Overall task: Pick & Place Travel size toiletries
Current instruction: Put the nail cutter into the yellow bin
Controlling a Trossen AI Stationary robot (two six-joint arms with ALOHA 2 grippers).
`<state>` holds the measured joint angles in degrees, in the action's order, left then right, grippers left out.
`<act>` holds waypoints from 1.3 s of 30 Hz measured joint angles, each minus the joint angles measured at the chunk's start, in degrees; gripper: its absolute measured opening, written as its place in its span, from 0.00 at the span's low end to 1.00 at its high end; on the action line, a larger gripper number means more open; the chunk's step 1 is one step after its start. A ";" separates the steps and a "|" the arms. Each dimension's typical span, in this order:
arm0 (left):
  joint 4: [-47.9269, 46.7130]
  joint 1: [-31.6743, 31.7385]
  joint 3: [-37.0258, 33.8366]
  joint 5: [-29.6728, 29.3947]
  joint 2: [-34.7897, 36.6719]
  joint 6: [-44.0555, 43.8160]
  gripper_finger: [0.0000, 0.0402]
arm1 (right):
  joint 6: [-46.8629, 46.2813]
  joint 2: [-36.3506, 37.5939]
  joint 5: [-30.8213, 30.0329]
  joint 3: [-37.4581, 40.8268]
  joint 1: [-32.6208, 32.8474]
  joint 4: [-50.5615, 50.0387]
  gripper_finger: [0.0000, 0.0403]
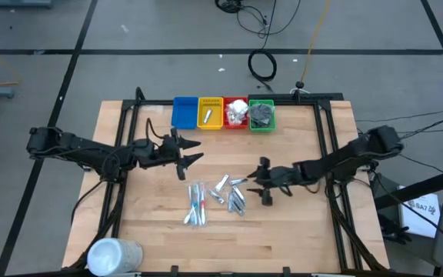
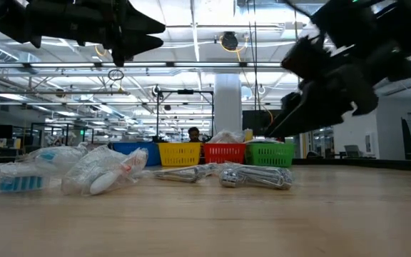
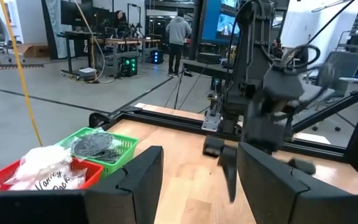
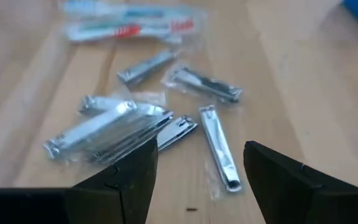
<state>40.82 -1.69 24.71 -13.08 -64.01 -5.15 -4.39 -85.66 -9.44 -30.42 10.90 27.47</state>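
Observation:
Silver nail clippers in clear wrap [image 1: 231, 194] [image 4: 107, 130] lie flat mid-table. Clear-wrapped blue and red toothbrushes [image 1: 197, 205] [image 2: 84, 168] lie just left of them. My right gripper [image 1: 261, 185] [image 4: 197, 168] is open and hovers at the clippers' right side. One clipper [image 4: 219, 149] shows between its fingers, untouched. My left gripper [image 1: 188, 158] [image 3: 197, 180] is open in the air, between the bins and the toothbrushes. Dark discs fill the green bin [image 1: 261, 115] [image 3: 98, 146]. White packets fill the red bin [image 1: 236, 113] [image 3: 42, 171].
Blue bin [image 1: 184, 112] and yellow bin [image 1: 210, 113], which holds a small item, stand in the row at the far edge. A large white cylinder [image 1: 114, 256] lies at the near left corner. A black frame [image 1: 325, 138] borders the table. Bare wood lies near the front edge.

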 joint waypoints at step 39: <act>-0.81 0.00 0.00 0.04 -0.02 -1.27 0.50 | 6.71 -16.94 12.29 -4.95 -8.97 2.51 0.09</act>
<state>40.01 -1.69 24.71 -13.04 -64.03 -6.42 2.32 -102.61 2.85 -35.38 1.93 29.98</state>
